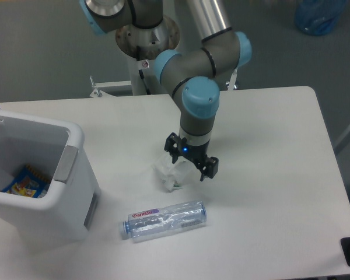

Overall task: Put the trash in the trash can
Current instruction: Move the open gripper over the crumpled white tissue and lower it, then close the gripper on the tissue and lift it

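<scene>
A crumpled white tissue wad (170, 172) lies on the white table near its middle. My gripper (192, 165) is open and hangs just above the wad's right side, its fingers partly overlapping it in view. A clear crushed plastic bottle (165, 220) with a red-lettered label lies on its side closer to the front edge, apart from the gripper. The white trash can (76, 139) with grey side panels stands at the left; a colourful wrapper lies inside it.
The arm's base column (144, 46) stands at the table's back edge. The table (280, 192) extends to the right. A blue object (318, 14) sits beyond the table at the top right.
</scene>
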